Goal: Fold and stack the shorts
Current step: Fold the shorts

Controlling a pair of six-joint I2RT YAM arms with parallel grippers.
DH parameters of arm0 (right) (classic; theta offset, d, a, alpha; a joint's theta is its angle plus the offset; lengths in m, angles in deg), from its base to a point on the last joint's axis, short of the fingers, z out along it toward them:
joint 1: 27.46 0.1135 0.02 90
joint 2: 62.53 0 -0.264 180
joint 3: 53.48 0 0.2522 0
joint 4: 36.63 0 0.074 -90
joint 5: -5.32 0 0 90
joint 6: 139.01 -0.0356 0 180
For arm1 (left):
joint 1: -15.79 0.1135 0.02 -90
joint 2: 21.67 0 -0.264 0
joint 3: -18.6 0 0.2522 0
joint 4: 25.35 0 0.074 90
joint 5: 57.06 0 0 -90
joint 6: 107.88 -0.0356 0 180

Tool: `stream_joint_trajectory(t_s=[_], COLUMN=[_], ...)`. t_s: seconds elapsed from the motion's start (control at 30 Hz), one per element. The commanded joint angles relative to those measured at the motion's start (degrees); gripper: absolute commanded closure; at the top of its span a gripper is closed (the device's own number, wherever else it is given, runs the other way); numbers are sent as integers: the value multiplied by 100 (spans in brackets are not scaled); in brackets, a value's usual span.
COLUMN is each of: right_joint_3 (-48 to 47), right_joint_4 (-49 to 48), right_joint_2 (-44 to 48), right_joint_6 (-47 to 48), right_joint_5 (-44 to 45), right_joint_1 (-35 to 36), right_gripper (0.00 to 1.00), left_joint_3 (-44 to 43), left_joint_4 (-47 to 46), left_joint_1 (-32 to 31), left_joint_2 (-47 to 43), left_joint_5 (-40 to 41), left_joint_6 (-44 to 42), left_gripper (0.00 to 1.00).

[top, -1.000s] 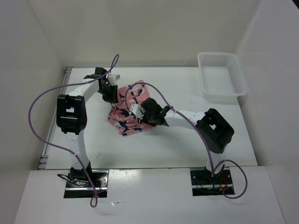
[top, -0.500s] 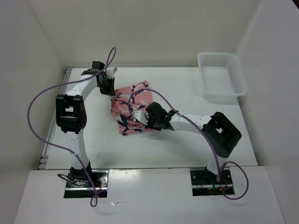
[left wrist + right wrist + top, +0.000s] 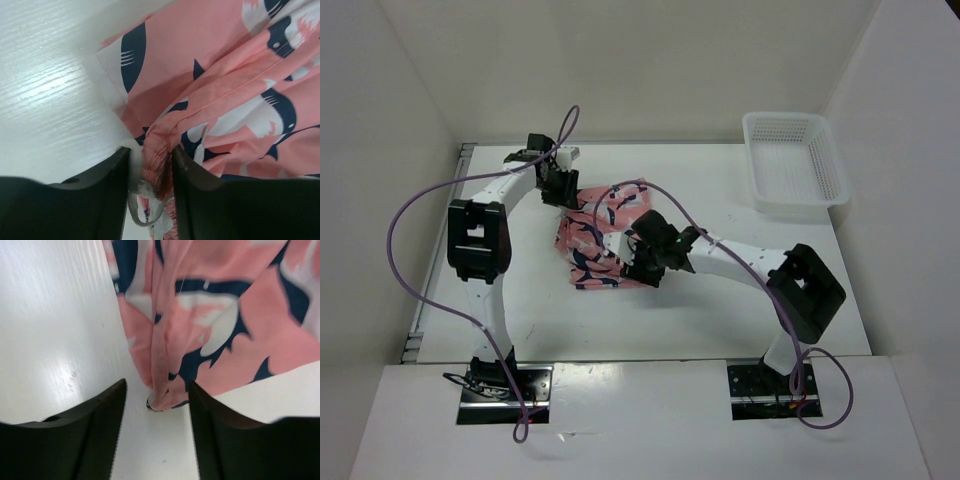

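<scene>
The shorts (image 3: 600,235) lie crumpled near the middle of the table (image 3: 720,310), outside the white basket (image 3: 800,207) at 2 o'clock. The left gripper (image 3: 150,152), at their 11 o'clock edge, has the waistband bunched between its fingers; I cannot tell whether it pinches. The right gripper (image 3: 156,385), at 4 o'clock, stands spread, with a fold between its fingers.

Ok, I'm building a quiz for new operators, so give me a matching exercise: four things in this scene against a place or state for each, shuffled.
1 shorts
2 mesh basket
3 left gripper
4 right gripper

A far right of the table
B gathered cloth fills the gap between its jaws
C crumpled mid-table
D jaws apart, astride a cloth edge

Pairs: 1-C, 2-A, 3-B, 4-D
</scene>
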Motion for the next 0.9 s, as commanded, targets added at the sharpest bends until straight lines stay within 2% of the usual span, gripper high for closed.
stream_joint_trajectory(t_s=[0.0, 0.1, 0.13, 0.2, 0.3, 0.33, 0.4, 0.5, 0.6, 0.73, 0.87], right_joint_3=[-986, -1419, -1655, -1789, -2296, -2525, -3357, -4185, -4739, -5243, -5227], right_joint_4=[-8, -587, -763, -1280, -1721, -1723, -1566, -1512, -1573, -1626, -1503], right_joint_2=[552, 614, 501, 90, -711, -983, -1850, -2687, -3120, -3779, -3912], right_joint_6=[-663, -1726, -1955, -2239, -2360, -2527, -3247, -3793, -3978, -4199, -4269], right_joint_5=[-819, -1446, -1395, -1071, -587, -586, -534, -332, -226, -85, -295], right_joint_1=[-307, -1037, -1396, -1593, -1777, -1961, -2146, -2357, -2358, -2358, -2411], right_gripper=[38, 31, 31, 31, 31, 31, 33, 33, 33, 31, 33], left_joint_3=[-97, -422, -423, -423, -73, 399, 954, 1729, 2168, 2380, 2320], left_joint_4=[-22, 207, 268, 382, 698, 751, 752, 752, 752, 752, 690], left_joint_1=[25, 25, 25, 25, 25, 25, 25, 25, -36, -89, -194], left_joint_2=[-183, -605, -746, -1115, -1406, -1467, -1669, -1933, -2144, -2014, -1706], left_joint_5=[154, 155, 155, 155, -64, -126, -197, -433, -715, -838, -838], left_joint_6=[-27, -27, -27, -27, -27, -27, -27, -27, -27, -27, -27], left_gripper=[40, 27, 23, 17, 17, 17, 17, 17, 17, 17, 17])
